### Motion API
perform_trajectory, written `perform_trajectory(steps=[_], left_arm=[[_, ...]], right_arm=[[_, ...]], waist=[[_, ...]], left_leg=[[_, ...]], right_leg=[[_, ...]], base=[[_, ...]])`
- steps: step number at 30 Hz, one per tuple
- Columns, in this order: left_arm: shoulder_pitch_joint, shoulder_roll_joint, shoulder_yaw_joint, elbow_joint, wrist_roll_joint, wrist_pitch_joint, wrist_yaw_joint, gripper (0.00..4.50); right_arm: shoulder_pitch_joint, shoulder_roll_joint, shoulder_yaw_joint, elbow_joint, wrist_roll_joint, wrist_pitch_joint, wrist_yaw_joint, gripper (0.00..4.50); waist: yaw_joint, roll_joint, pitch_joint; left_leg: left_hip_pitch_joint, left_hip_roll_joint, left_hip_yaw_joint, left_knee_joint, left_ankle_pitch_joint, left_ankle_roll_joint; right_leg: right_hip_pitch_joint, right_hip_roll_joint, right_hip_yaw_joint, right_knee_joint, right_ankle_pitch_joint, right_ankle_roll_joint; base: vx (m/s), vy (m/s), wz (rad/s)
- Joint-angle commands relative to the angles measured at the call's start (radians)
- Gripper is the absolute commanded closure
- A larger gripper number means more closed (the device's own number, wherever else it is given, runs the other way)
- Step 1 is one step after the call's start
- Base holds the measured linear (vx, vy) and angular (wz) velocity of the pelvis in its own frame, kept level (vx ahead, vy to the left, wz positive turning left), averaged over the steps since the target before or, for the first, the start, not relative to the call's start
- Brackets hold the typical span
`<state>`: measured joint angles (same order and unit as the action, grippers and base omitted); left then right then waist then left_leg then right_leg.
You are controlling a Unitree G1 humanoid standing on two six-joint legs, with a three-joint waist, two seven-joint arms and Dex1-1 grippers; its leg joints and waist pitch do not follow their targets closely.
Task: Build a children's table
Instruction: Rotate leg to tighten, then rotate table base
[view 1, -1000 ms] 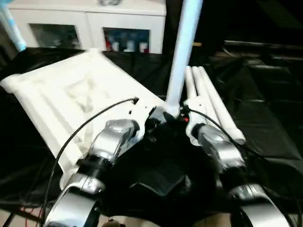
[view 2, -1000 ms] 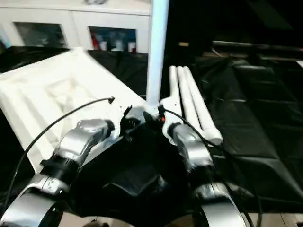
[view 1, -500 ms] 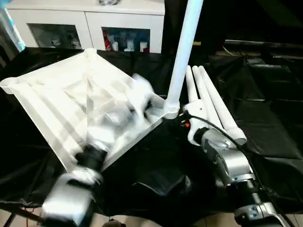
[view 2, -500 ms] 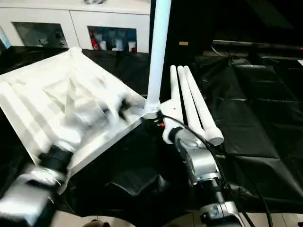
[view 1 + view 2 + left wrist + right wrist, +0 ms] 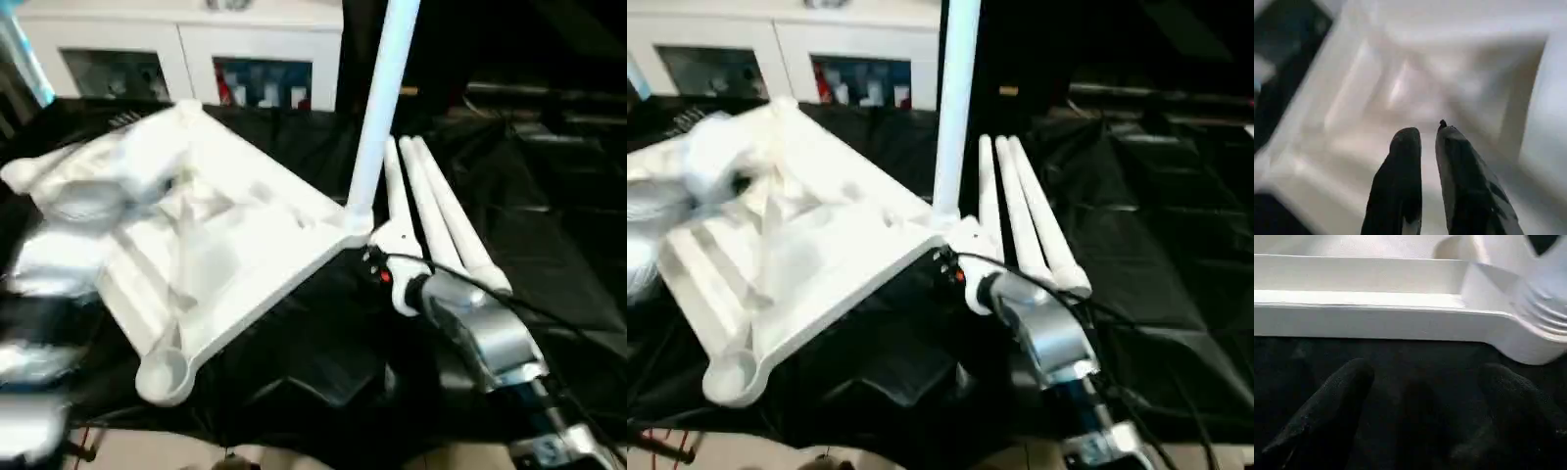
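The desk (image 5: 549,245), draped in black sheeting, carried all task parts. The tabletop (image 5: 225,245) lay upside down on it, ribbed underside up, turned cornerwise to the robot, with an empty round socket (image 5: 162,372) at its nearest corner. 1 leg (image 5: 377,108) stood upright in the corner socket on the robot's right side. 3 loose legs (image 5: 436,211) lay side by side on the sheeting just beside that corner. A white glass-door cabinet (image 5: 176,59) stood behind the desk.

The left gripper (image 5: 1427,142) hung over the ribbed underside, its jaws nearly together with a narrow gap and nothing between them. The right gripper (image 5: 1420,377) sat low on the sheeting just in front of the tabletop's rim, near the fitted corner, its jaws wide apart and empty.

Judgement: 1 of 4 legs appeared fitted, so the work stood at the early leg-fitting stage, between one leg and the next. The next move would call for a grasp on 1 of the loose legs, most readily by the right gripper, then alignment of its end square over an empty socket and a firm press home.
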<state>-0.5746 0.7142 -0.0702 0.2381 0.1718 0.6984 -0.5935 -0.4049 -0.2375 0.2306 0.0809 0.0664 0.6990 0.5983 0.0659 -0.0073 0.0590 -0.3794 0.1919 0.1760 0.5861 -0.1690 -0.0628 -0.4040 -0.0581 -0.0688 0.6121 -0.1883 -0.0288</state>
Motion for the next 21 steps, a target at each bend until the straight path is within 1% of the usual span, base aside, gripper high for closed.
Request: perform_trajectory(steps=[1,2,3,4,5,6,7,8,9,10,11,12,15,16,17,18,20,21], left_arm=[[0.008,0.024,-0.028,-0.034,0.02,0.032,-0.022,3.79],[0.017,0.035,-0.035,-0.039,0.024,0.042,-0.032,3.94],[0.04,0.055,-0.052,-0.045,0.027,0.062,-0.059,4.04],[0.053,0.065,-0.06,-0.048,0.028,0.072,-0.074,4.12],[0.062,0.073,-0.066,-0.053,0.029,0.082,-0.084,4.15],[0.079,0.084,-0.078,-0.056,0.032,0.089,-0.099,4.17],[0.091,0.089,-0.085,-0.062,0.029,0.099,-0.11,4.26],[0.104,0.1,-0.099,-0.07,0.028,0.113,-0.124,4.39],[0.111,0.106,-0.106,-0.074,0.028,0.121,-0.131,4.39],[0.12,0.117,-0.12,-0.082,0.03,0.134,-0.142,4.47],[0.123,0.122,-0.126,-0.085,0.032,0.14,-0.146,4.5],[0.126,0.126,-0.131,-0.086,0.033,0.143,-0.15,4.5],[0.143,0.146,-0.155,-0.1,0.035,0.153,-0.184,4.5],[0.152,0.156,-0.167,-0.107,0.038,0.153,-0.2,4.5],[0.164,0.167,-0.179,-0.12,0.035,0.15,-0.223,4.5],[0.164,0.167,-0.179,-0.121,0.035,0.15,-0.223,4.5],[0.188,0.185,-0.202,-0.164,0.007,0.15,-0.279,4.5],[0.194,0.19,-0.208,-0.178,-0.002,0.153,-0.293,4.5]], right_arm=[[-0.014,-0.005,0.01,-0.019,0.005,0.034,0.009,0.6],[-0.017,-0.006,0.014,-0.019,0.003,0.042,0.011,0.6],[-0.024,-0.009,0.023,-0.005,-0.001,0.044,0.02,0.6],[-0.028,-0.011,0.028,0.003,-0.002,0.044,0.025,0.6],[-0.031,-0.013,0.032,0.005,-0.003,0.048,0.028,0.6],[-0.038,-0.013,0.038,0.019,-0.004,0.054,0.034,0.78],[-0.048,-0.009,0.038,0.031,-0.002,0.067,0.035,0.89],[-0.061,-0.005,0.041,0.049,0.0,0.078,0.036,0.96],[-0.068,-0.003,0.042,0.058,0.001,0.083,0.036,0.96],[-0.082,0.003,0.043,0.077,0.003,0.086,0.034,1.02],[-0.089,0.006,0.044,0.087,0.004,0.085,0.033,1.16],[-0.096,0.01,0.045,0.097,0.005,0.082,0.034,1.38],[-0.121,0.026,0.053,0.146,0.002,0.065,0.041,1.43],[-0.131,0.031,0.059,0.171,-0.002,0.052,0.043,1.57],[-0.144,0.042,0.064,0.202,-0.006,0.037,0.042,1.83],[-0.144,0.042,0.064,0.203,-0.006,0.037,0.042,1.84],[-0.179,0.071,0.067,0.276,-0.011,-0.005,0.035,1.91],[-0.189,0.081,0.065,0.298,-0.01,-0.015,0.034,2.08]], waist=[[0.002,0.015,-0.061],[0.002,0.013,-0.062],[0.003,0.014,-0.062],[0.003,0.013,-0.063],[0.003,0.013,-0.063],[0.004,0.015,-0.064],[0.003,0.014,-0.065],[0.004,0.016,-0.066],[0.002,0.014,-0.066],[0.002,0.016,-0.066],[0.0,0.016,-0.066],[0.0,0.016,-0.066],[-0.002,0.017,-0.068],[-0.002,0.017,-0.065],[-0.002,0.016,-0.066],[-0.002,0.017,-0.066],[-0.004,0.016,-0.066],[-0.005,0.016,-0.066]], left_leg=[[0.029,0.041,-0.017,-0.071,-0.225,-0.03],[0.029,0.042,-0.017,-0.072,-0.23,-0.033],[0.028,0.041,-0.018,-0.072,-0.231,-0.035],[0.025,0.04,-0.018,-0.073,-0.226,-0.038],[0.026,0.039,-0.017,-0.072,-0.226,-0.038],[0.027,0.039,-0.018,-0.071,-0.218,-0.04],[0.025,0.038,-0.017,-0.07,-0.214,-0.04],[0.025,0.038,-0.018,-0.07,-0.208,-0.04],[0.024,0.038,-0.018,-0.07,-0.204,-0.039],[0.024,0.037,-0.018,-0.069,-0.199,-0.037],[0.023,0.037,-0.017,-0.069,-0.2,-0.038],[0.024,0.036,-0.017,-0.068,-0.201,-0.037],[0.024,0.036,-0.018,-0.067,-0.2,-0.039],[0.025,0.037,-0.019,-0.069,-0.207,-0.04],[0.026,0.037,-0.018,-0.069,-0.212,-0.041],[0.025,0.038,-0.019,-0.068,-0.212,-0.043],[0.024,0.037,-0.018,-0.069,-0.207,-0.043],[0.023,0.037,-0.019,-0.069,-0.207,-0.044]], right_leg=[[0.04,-0.079,0.057,-0.072,-0.222,-0.154],[0.041,-0.08,0.057,-0.072,-0.225,-0.153],[0.041,-0.079,0.057,-0.072,-0.224,-0.151],[0.043,-0.079,0.057,-0.07,-0.214,-0.148],[0.041,-0.079,0.058,-0.07,-0.21,-0.148],[0.042,-0.081,0.057,-0.068,-0.199,-0.151],[0.044,-0.08,0.058,-0.068,-0.19,-0.154],[0.045,-0.081,0.058,-0.066,-0.18,-0.158],[0.045,-0.08,0.058,-0.065,-0.17,-0.162],[0.045,-0.08,0.057,-0.064,-0.16,-0.17],[0.045,-0.079,0.057,-0.064,-0.158,-0.171],[0.046,-0.079,0.057,-0.065,-0.157,-0.173],[0.047,-0.08,0.057,-0.062,-0.148,-0.179],[0.046,-0.08,0.057,-0.063,-0.155,-0.179],[0.045,-0.08,0.057,-0.064,-0.16,-0.179],[0.046,-0.082,0.057,-0.063,-0.164,-0.181],[0.047,-0.08,0.057,-0.063,-0.157,-0.183],[0.046,-0.082,0.057,-0.062,-0.159,-0.188]], base=[[0.0,0.0,0.0],[0.0,0.0,0.0],[0.0,0.0,0.0],[0.0,0.0,0.0],[0.0,0.0,0.0],[0.0,0.0,0.0],[0.0,0.0,0.0],[0.0,0.0,0.0],[0.0,0.0,0.0],[0.0,0.0,0.0],[0.0,0.0,0.0],[0.0,0.0,0.0],[0.0,0.0,0.0],[0.0,0.0,0.0],[0.0,0.0,0.0],[0.0,0.0,0.0],[0.0,0.0,0.0],[0.0,0.0,0.0]])
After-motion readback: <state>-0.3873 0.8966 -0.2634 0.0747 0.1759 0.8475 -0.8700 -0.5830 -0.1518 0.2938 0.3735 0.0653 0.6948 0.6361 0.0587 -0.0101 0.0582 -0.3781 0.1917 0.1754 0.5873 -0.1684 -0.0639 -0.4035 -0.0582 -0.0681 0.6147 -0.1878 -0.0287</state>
